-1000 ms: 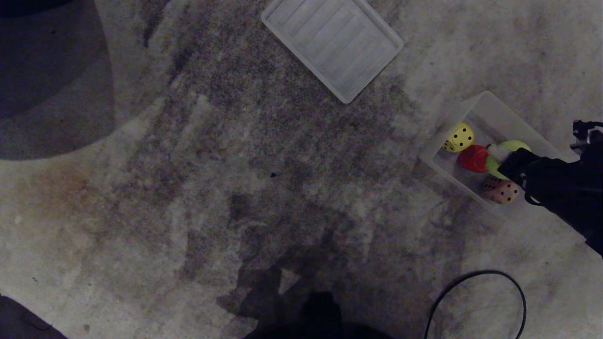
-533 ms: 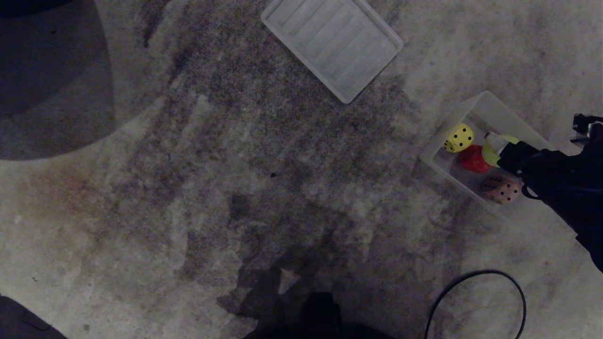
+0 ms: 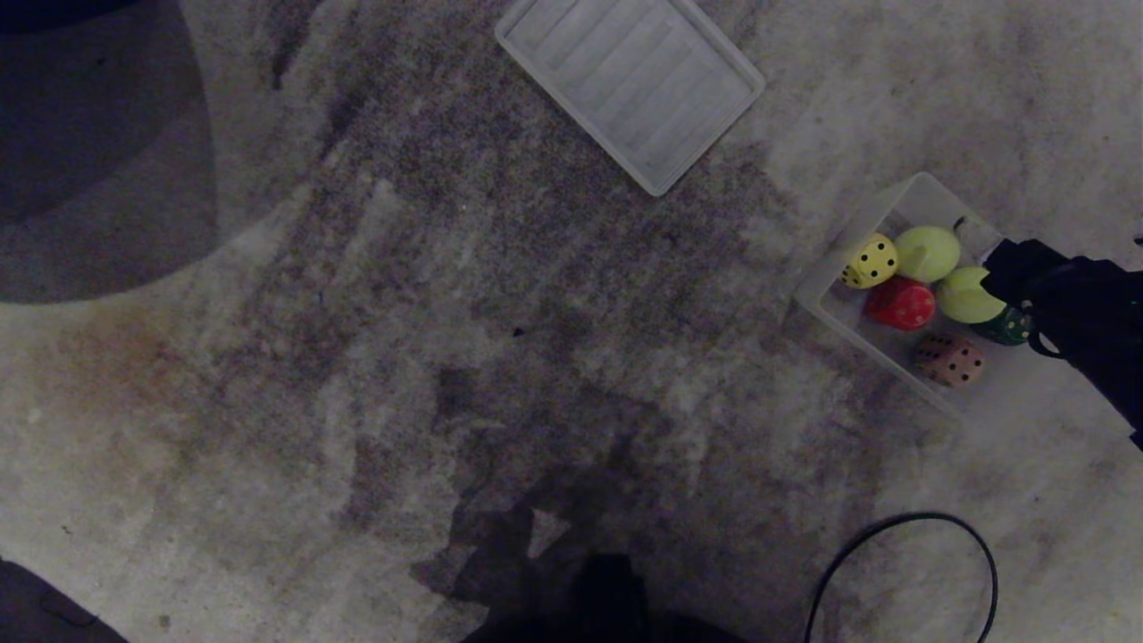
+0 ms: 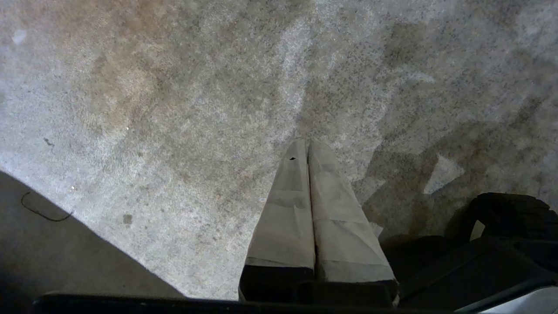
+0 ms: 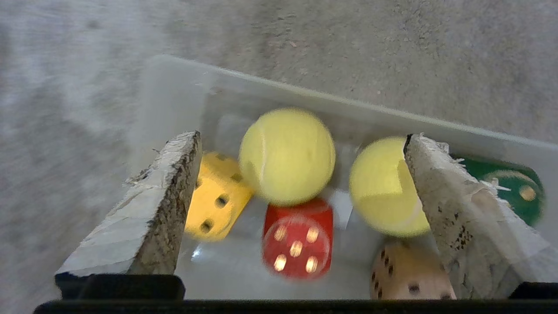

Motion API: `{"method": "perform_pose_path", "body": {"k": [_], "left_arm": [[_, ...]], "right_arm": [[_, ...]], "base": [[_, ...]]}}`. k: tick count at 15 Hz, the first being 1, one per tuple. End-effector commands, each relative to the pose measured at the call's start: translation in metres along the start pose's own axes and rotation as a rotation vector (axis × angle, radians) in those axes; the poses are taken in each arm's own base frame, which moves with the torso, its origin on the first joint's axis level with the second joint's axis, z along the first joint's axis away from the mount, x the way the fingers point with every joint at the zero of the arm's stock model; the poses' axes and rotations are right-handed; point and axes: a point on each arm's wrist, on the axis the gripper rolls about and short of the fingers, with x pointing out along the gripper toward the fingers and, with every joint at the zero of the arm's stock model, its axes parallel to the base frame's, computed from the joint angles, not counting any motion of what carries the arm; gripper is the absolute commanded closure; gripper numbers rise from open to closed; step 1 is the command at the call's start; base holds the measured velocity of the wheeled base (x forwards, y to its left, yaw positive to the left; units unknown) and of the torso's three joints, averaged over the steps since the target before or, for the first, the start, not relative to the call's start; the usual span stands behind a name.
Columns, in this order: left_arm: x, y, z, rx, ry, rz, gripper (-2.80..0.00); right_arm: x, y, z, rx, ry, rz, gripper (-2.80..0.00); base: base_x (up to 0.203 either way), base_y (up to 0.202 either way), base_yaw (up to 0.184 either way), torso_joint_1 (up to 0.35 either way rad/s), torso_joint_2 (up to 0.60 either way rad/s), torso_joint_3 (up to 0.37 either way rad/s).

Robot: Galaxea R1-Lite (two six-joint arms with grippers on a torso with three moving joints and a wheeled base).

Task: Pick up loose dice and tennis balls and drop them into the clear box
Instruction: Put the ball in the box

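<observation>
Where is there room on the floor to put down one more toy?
Lots of bare carpet lies between the ribbed panel and the black cable. The clear box is crowded: two tennis balls and four dice fill it, with the open right gripper above.

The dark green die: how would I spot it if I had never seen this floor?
Find the clear box on the carpet, at the right in the head view. The dark green die sits inside, half hidden under the robot's black arm, beside a tennis ball. It is the only green cube there.
</observation>
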Motion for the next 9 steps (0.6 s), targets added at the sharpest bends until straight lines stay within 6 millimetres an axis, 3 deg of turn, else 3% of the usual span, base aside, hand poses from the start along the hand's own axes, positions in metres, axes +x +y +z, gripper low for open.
{"method": "perform_pose_path", "body": {"k": [1, 2, 3, 9], "left_arm": [[0.0, 0.0, 0.0, 0.0, 0.003, 0.001, 0.0], [0.0, 0.0, 0.0, 0.0, 0.003, -0.001, 0.0], [0.0, 0.0, 0.0, 0.0, 0.003, 0.001, 0.0], [0.0, 0.0, 0.0, 0.0, 0.003, 0.001, 0.0]], "right_arm": [[-0.029, 0.008, 0.02, 0.009, -0.032, 0.047, -2.8], [-0.044, 0.009, 0.023, 0.009, -0.016, 0.077, -2.8], [-0.061, 0.01, 0.025, 0.007, 0.009, 0.106, 0.0], [-0.163, 0.001, 0.014, -0.105, 0.265, 0.092, 0.0]], "base": [[0.0, 0.0, 0.0, 0.0, 0.0, 0.0], [0.0, 0.0, 0.0, 0.0, 0.0, 0.0], [0.0, 0.0, 0.0, 0.0, 0.0, 0.0], [0.0, 0.0, 0.0, 0.0, 0.0, 0.0]]}}
